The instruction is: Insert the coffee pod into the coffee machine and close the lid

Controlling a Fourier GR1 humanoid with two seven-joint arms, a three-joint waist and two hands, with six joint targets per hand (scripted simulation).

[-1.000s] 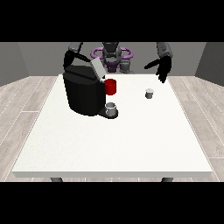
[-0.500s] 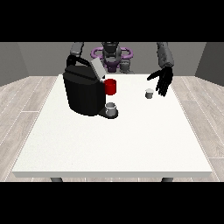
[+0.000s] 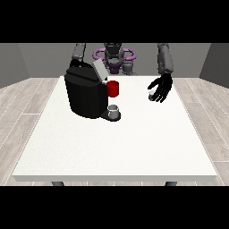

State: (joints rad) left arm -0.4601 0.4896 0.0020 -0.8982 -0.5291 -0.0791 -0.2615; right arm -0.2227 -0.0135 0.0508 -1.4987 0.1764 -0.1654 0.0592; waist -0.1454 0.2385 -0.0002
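A black coffee machine (image 3: 85,95) stands on the white table (image 3: 116,143) at the left, its grey lid (image 3: 99,69) tilted up and a red part (image 3: 113,88) on its front. A small grey cup (image 3: 114,110) rests on its drip stand. The small grey coffee pod (image 3: 152,95) sits on the table at the right. The hand at the view's right (image 3: 162,87) hangs just over the pod, fingers spread and pointing down, partly covering it. The hand at the view's left is mostly hidden behind the machine; only its top and its arm (image 3: 79,53) show.
The robot's torso (image 3: 114,58) is behind the table's far edge. The table's front half holds nothing but bare white surface.
The hand at the view's right has come down and inward from near the far right edge until it is over the pod. The machine and cup have not moved.
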